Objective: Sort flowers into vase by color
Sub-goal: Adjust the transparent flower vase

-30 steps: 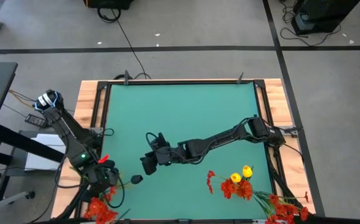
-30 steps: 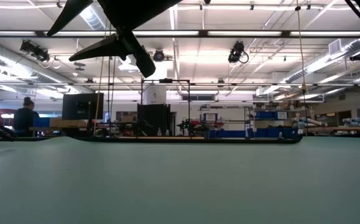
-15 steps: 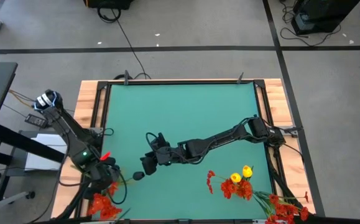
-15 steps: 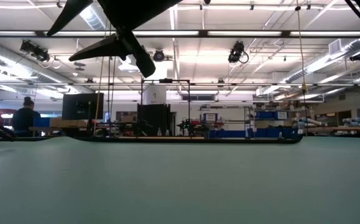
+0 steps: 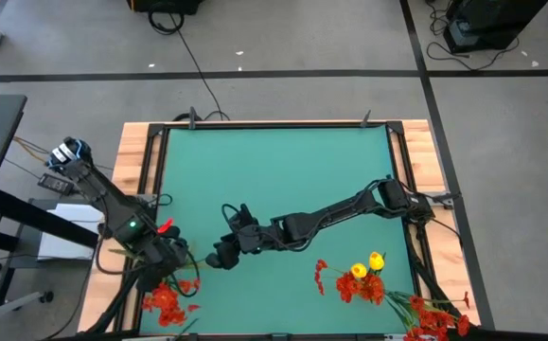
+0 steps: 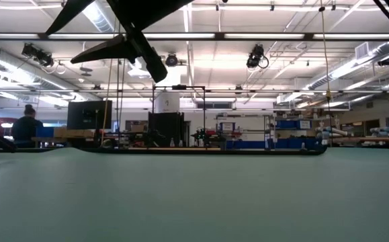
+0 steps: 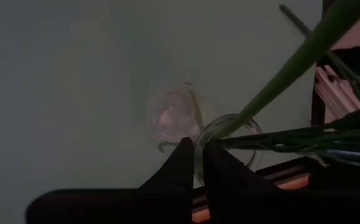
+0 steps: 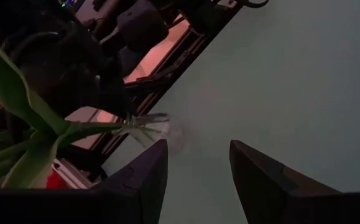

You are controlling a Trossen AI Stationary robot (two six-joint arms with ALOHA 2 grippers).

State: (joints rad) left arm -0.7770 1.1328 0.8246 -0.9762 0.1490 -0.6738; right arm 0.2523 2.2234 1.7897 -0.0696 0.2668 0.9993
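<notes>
Flowers are in two lots on the green table [image 5: 283, 170]; the bigger bunch of red and yellow flowers [image 5: 368, 282] sits at the near right corner, well apart from the arms; a red flower [image 5: 165, 298] hangs at the near left edge under the left arm; the left gripper [image 7: 196, 163] has its fingers pressed together right at the rim of a clear glass vase [image 7: 226, 146] with green stalks coming out of it; the right gripper [image 8: 195, 163] is part open, holding nothing, hovering over the mat just beside the left one
</notes>
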